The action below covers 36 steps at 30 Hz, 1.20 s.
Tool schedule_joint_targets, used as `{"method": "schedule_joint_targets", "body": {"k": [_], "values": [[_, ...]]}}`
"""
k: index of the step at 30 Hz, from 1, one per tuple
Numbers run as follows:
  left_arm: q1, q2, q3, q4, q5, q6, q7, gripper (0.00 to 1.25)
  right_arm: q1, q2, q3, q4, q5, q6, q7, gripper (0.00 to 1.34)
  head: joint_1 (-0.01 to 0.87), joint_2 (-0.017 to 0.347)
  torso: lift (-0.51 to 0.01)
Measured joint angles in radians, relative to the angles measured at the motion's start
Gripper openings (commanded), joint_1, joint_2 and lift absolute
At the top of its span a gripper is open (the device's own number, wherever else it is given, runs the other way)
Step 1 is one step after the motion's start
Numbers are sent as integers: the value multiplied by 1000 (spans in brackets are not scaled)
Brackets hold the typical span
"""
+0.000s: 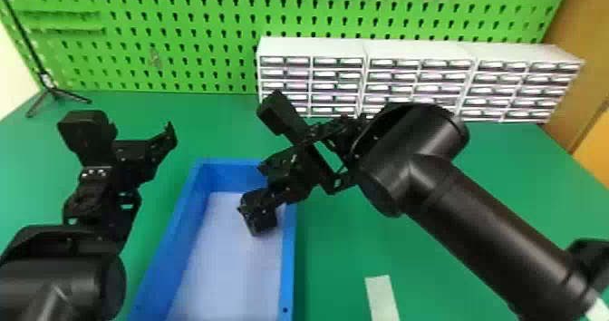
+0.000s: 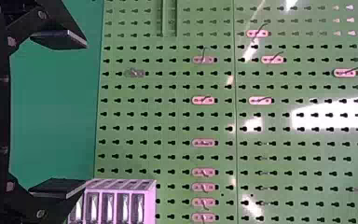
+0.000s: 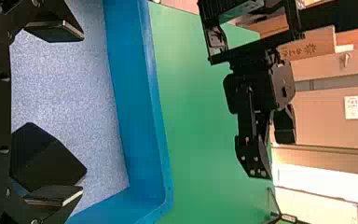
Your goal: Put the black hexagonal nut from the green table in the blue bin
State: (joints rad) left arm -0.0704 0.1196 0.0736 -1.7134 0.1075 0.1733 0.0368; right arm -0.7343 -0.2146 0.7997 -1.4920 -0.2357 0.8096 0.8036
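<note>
Nut (image 3: 42, 151) is showing over the bin's (image 1: 170, 247) floor, lower centre of the head view; my right gripper (image 3: 82, 113) is gaping, apparently released. I should be keeping it wide, backing off without nudging. The nut's long outline is slanting toward lower right; its bore's direction I'm not making out.
</note>
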Motion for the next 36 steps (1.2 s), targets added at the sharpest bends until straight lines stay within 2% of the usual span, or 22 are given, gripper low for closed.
{"method": "schedule_joint_targets", "body": {"k": [16,29,36], "values": [[1,0,0,0,0,0,0,1028,65,23,-183,60,1,-19,0,1192,683,28,-96],[1,0,1,0,1,0,0,1028,124,60,-385,90,76,-48,0,1192,683,28,-96],[1,0,2,0,1,0,0,1028,143,68,-471,103,116,-68,-1,1190,683,28,-96]]}}
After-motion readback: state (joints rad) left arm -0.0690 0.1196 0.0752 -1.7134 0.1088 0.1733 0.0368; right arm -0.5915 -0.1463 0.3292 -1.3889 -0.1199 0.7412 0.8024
